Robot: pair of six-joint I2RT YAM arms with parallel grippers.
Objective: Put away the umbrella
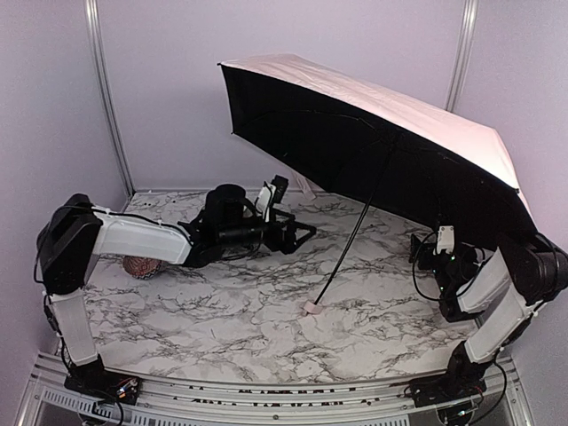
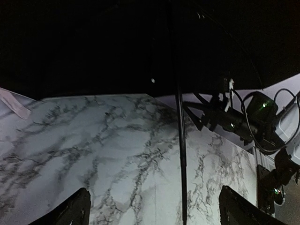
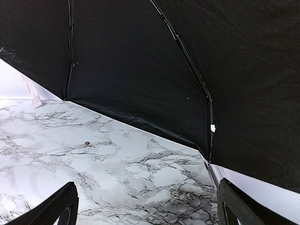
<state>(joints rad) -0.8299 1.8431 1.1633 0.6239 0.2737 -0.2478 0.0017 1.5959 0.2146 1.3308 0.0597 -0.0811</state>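
Left claw (image 1: 300, 232) (image 2: 154, 211): fingers apart, nothing between them, held well above the marble-patterned worktop (image 1: 231, 311).
Right claw (image 1: 426, 253) (image 3: 150, 208): fingers apart, nothing between them, low over the worktop beneath the canopy's edge.
Umbrella (image 1: 373, 98): fully open and tilted. Pale pink fabric outside, black lining (image 3: 140, 61) inside.
- Canopy: overhangs both claws and hangs lowest above the right one, where lining and ribs fill the upper part of the right wrist view.
- Shaft (image 1: 351, 240) (image 2: 180, 140): thin, black, slanting. Stands between the two claws, apart from both; ahead of the left claw and a little right of its centre line.
- Handle knob (image 1: 311, 308): pale pink, resting on the worktop, nearer the arm bases than either claw.

Knobbly ball (image 1: 142, 264): reddish-pink, on the worktop well behind the left claw, beside that arm's elbow.
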